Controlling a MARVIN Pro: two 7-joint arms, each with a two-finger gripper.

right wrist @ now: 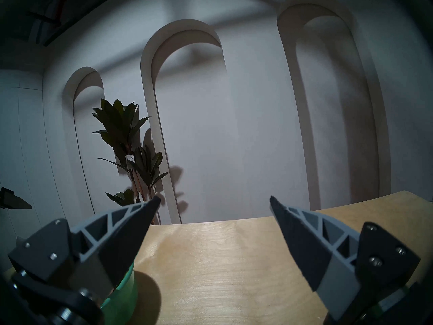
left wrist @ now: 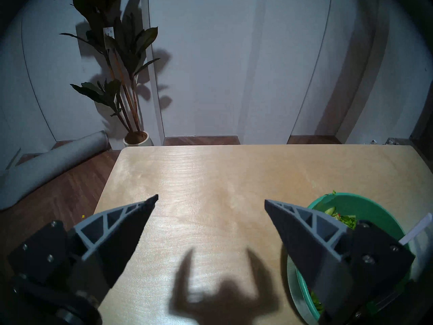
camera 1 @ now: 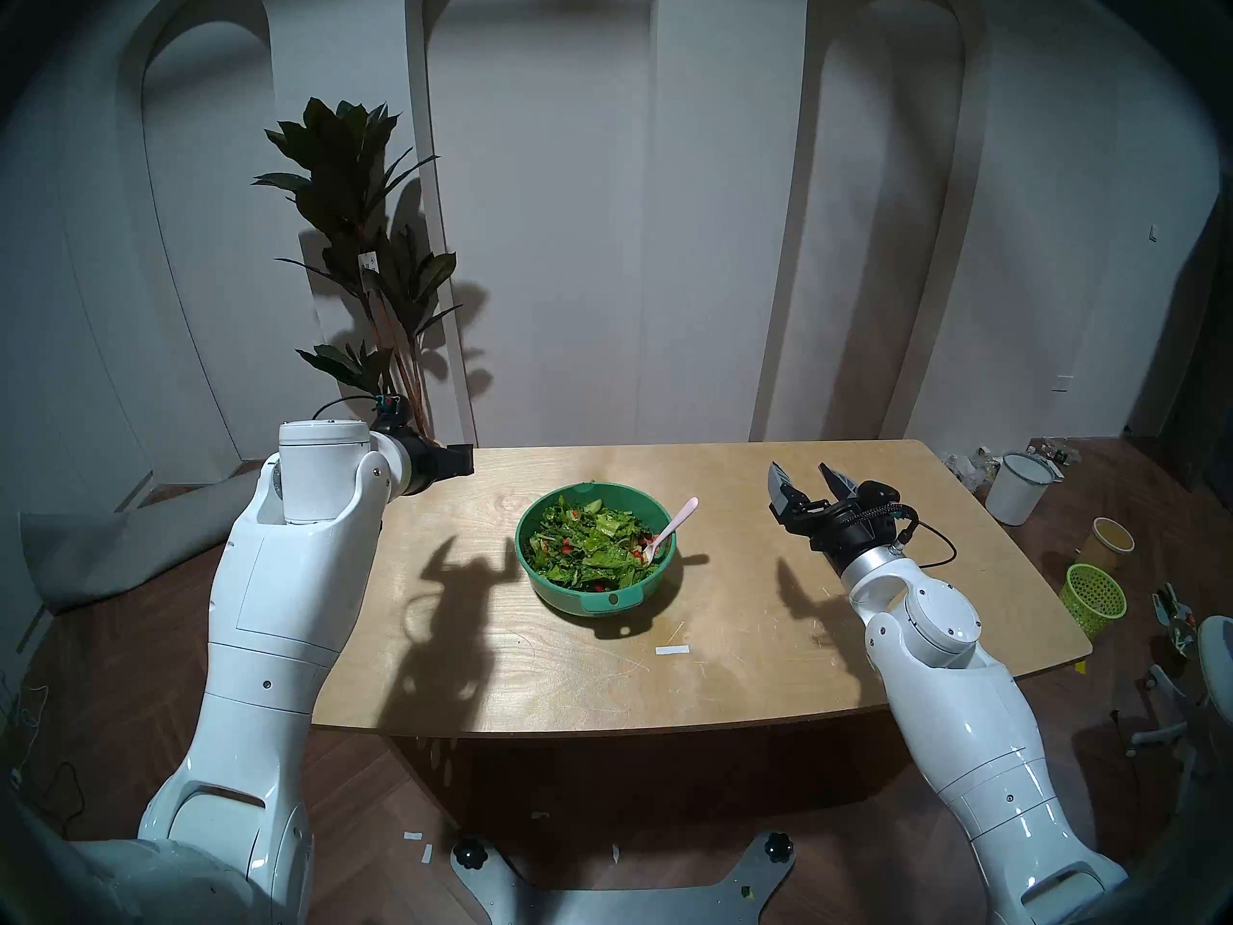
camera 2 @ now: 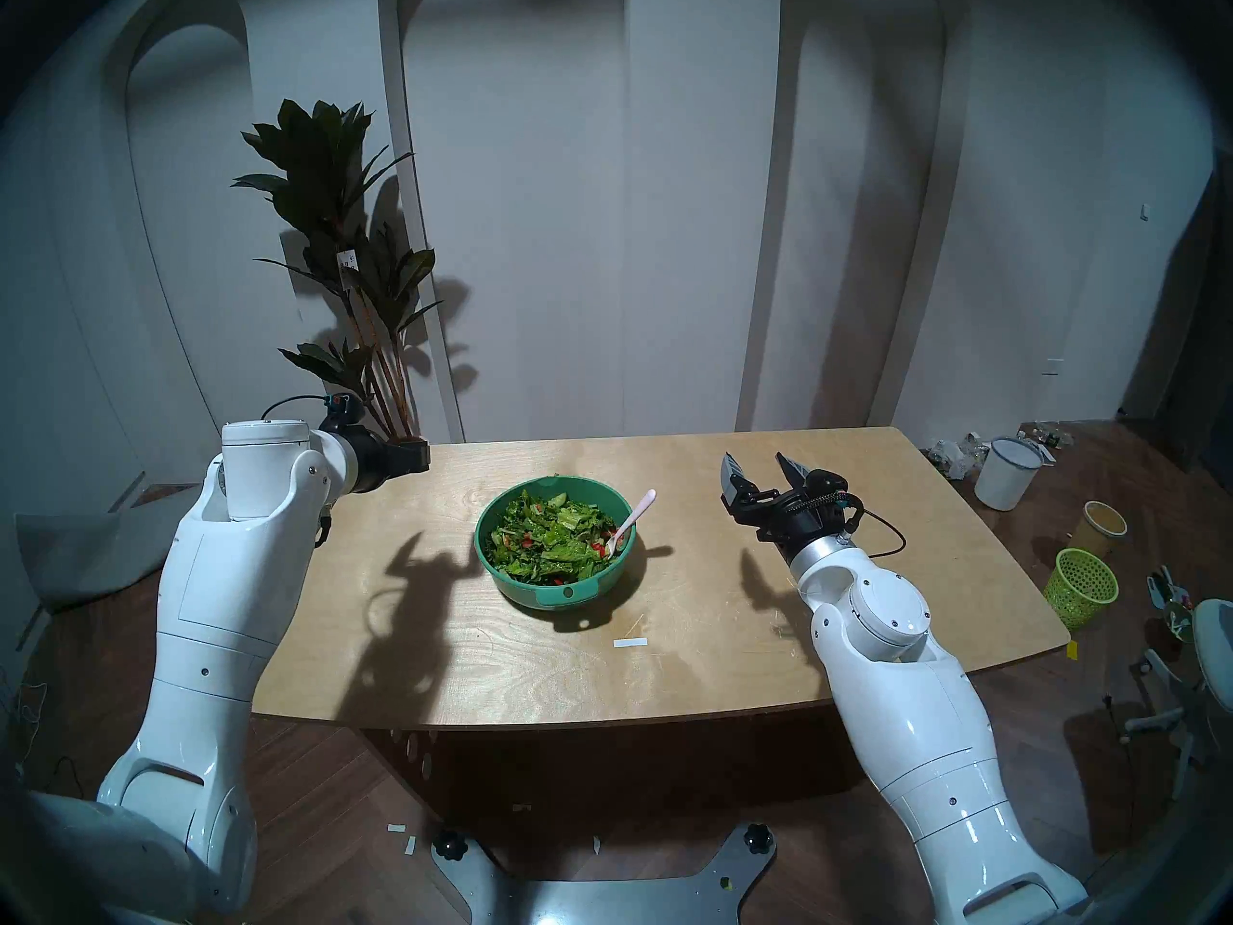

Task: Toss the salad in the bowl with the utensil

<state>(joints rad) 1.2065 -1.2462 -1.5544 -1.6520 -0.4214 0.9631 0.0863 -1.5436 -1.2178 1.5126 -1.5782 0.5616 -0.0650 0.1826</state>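
The teal bowl (camera 1: 544, 586) stands mid-table, its tab handle facing me, filled with the salad (camera 1: 587, 543) of lettuce, cucumber and red bits. The pale pink spoon (camera 1: 675, 524) leans in the bowl's right side, scoop in the salad, handle sticking up to the right. My left gripper (camera 1: 464, 466) hovers open over the left part of the table, well left of the bowl. My right gripper (camera 1: 798, 470) is open and empty, raised right of the bowl. In the left wrist view the gripper (left wrist: 210, 198) is open, with the bowl (left wrist: 375, 200) and spoon (left wrist: 417, 228) at the right. The right wrist view shows its open gripper (right wrist: 215, 198) and the bowl's wall (right wrist: 124, 291).
A white paper strip (camera 1: 672, 650) lies on the wooden table (camera 1: 734, 670) in front of the bowl. A potted plant (camera 1: 360, 236) stands behind the far left corner. On the floor to the right are a white bucket (camera 1: 1017, 496), a yellow cup (camera 1: 1111, 543) and a lime mesh basket (camera 1: 1094, 596).
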